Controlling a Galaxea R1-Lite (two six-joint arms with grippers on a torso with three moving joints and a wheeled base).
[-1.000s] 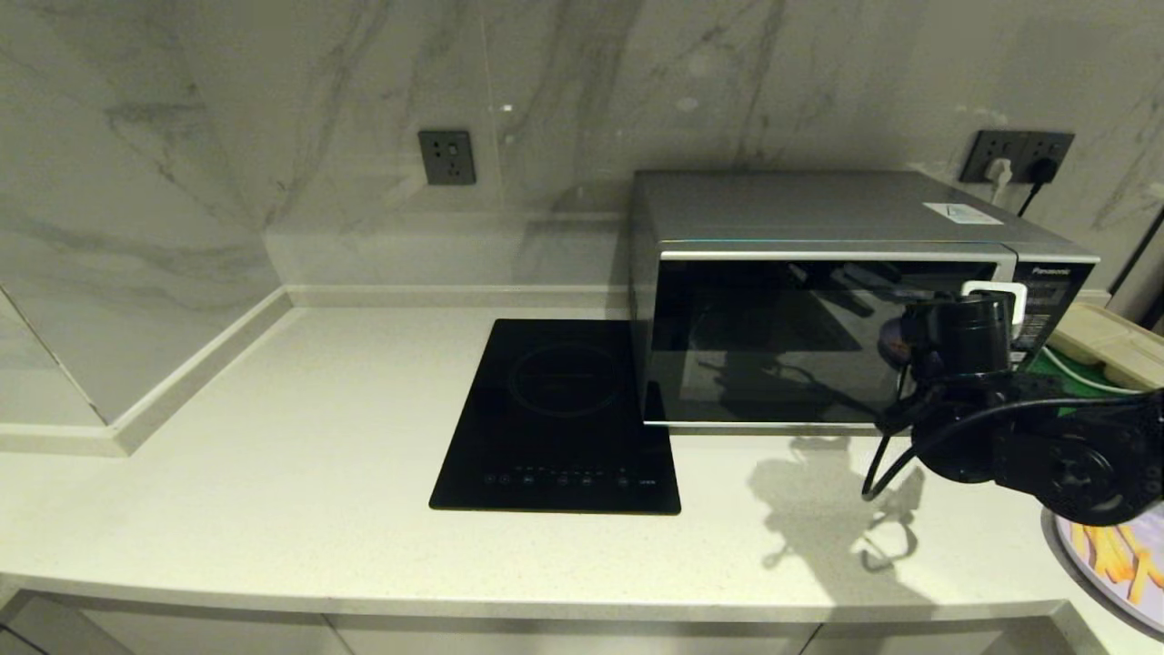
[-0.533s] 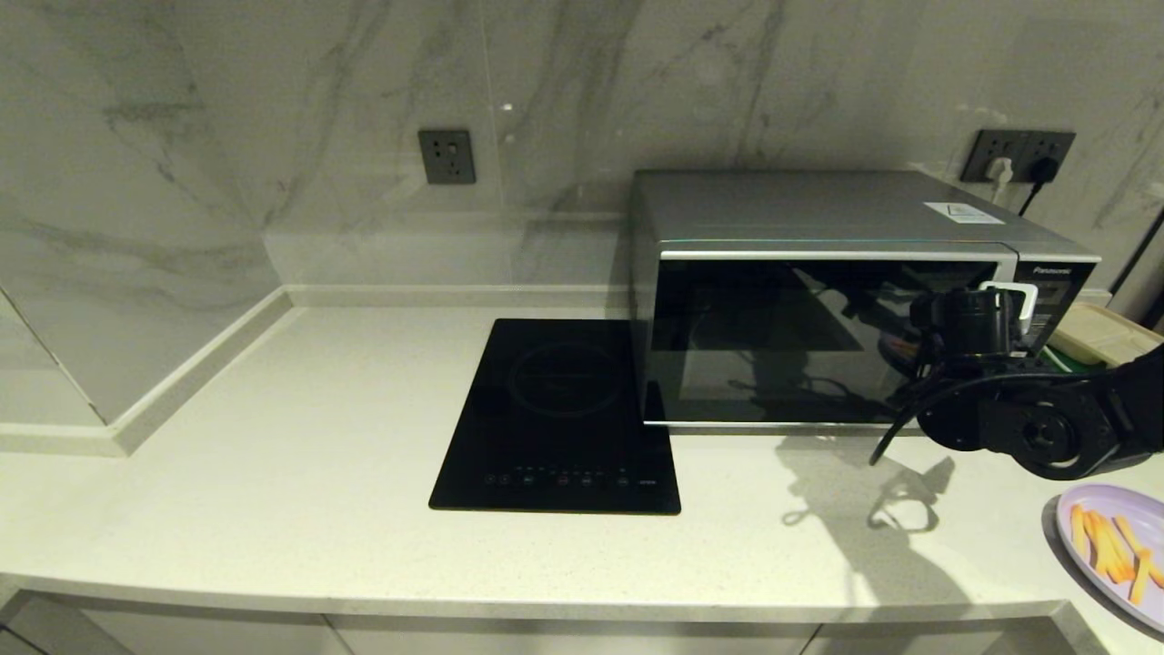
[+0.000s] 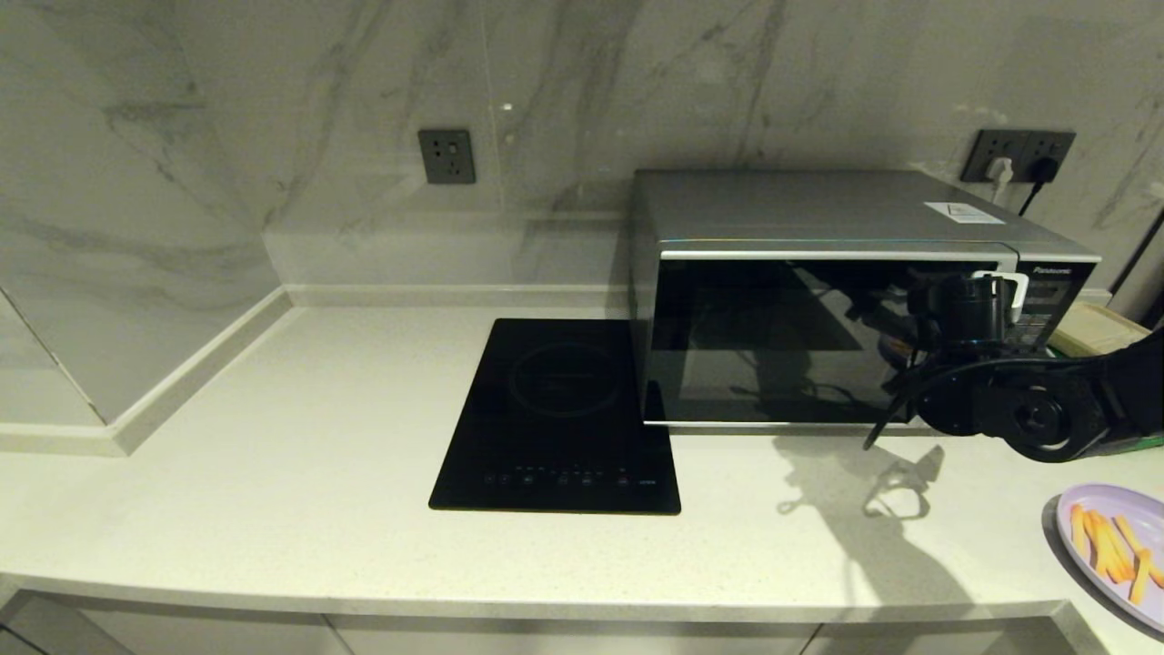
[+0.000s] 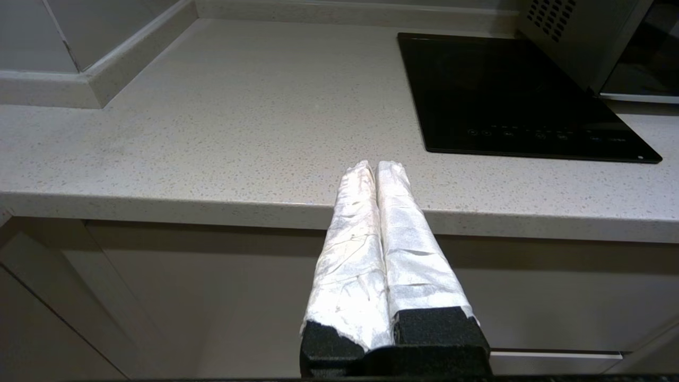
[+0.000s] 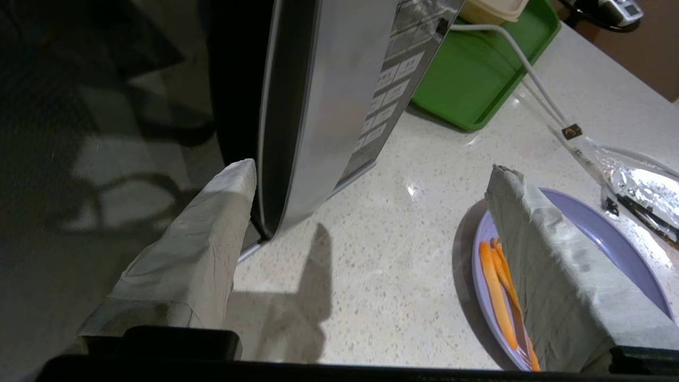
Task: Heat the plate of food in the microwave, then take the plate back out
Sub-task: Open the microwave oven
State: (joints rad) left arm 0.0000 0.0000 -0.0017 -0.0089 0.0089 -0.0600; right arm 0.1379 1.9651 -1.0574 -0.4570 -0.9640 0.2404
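Observation:
The silver microwave [image 3: 818, 300] stands at the back right of the counter with its dark glass door closed. The plate of food [image 3: 1114, 546], lavender with orange sticks, lies on the counter near the front right edge. My right gripper [image 3: 993, 300] hovers open at the door's right edge, by the keypad. In the right wrist view the right gripper [image 5: 371, 172] holds nothing. One finger lies before the glass door [image 5: 106, 132], the other over the plate of food [image 5: 490, 276]. My left gripper [image 4: 374, 167] is shut and empty, parked before the counter's front edge.
A black induction cooktop [image 3: 564, 418] lies left of the microwave. To the right of the microwave are a green tray [image 5: 477, 79], a white cable [image 5: 536, 79] and a foil packet [image 5: 642, 191]. Wall sockets [image 3: 446, 156] sit on the marble wall.
My right arm has moved a little toward the microwave front, uncovering more of the plate at the front right. The gripper stays open by the door's right edge.

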